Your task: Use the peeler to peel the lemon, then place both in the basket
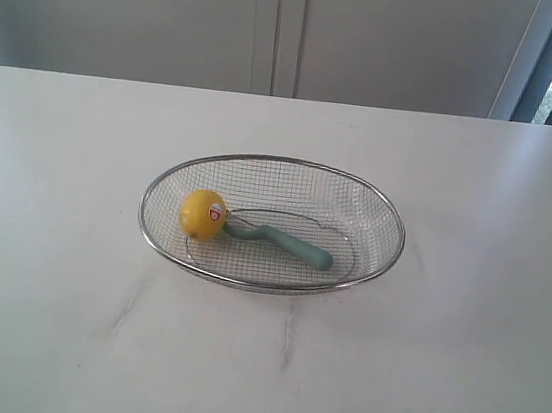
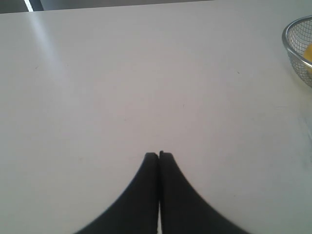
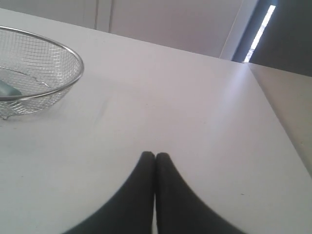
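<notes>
The lemon sits inside the wire-mesh basket, at its left end in the exterior view, bright yellow, its white-and-red sticker facing the camera; whether any peel is off cannot be told from here; the teal-handled peeler lies flat on the basket floor just beside it, hooked head up against the lemon, handle running away to the right; the basket stands upright on the white table, about mid-table; a couple of faint dark scuffs mark the tabletop in front of it; over to the left wrist view, and the left gripper has its two black jaws pressed together with nothing between them, over bare tabletop; the basket rim and a sliver of yellow show only at the edge of that picture, well apart from the jaws; the right wrist view tells the same story, the right gripper closed tight and empty, the basket off to one side with the end of the teal handle visible through the mesh, well clear of the jaws; pale wall panels stand behind the table
</notes>
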Controlling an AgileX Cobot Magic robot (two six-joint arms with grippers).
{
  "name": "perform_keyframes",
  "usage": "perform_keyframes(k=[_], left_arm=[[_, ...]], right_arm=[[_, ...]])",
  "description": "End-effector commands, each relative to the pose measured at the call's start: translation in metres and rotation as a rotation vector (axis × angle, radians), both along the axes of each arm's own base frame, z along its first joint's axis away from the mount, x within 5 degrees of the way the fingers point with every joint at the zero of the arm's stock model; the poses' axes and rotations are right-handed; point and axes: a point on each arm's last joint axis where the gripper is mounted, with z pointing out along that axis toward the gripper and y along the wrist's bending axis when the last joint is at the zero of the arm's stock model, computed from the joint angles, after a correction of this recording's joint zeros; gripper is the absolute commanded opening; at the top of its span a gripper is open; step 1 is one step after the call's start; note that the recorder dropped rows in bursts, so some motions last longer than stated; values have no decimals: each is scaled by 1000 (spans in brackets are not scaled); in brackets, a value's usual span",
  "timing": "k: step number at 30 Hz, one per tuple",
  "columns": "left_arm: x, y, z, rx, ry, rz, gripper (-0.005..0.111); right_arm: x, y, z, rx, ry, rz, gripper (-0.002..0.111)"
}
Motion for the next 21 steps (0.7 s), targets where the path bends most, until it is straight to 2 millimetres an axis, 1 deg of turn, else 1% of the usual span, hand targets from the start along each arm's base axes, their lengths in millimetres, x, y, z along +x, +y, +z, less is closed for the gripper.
perform_keyframes(k=[1, 5, 11, 21], left_arm=[[0, 0, -1, -9, 1, 2, 1], [0, 0, -1, -9, 1, 2, 1], [0, 0, -1, -9, 1, 2, 1], [0, 0, -1, -9, 1, 2, 1]], right_arm=[[0, -1, 0, -21, -15, -18, 0], [0, -2, 0, -21, -15, -20, 0], [0, -5, 0, -8, -15, -82, 0], [0, -4, 0, 25, -15, -79, 0]])
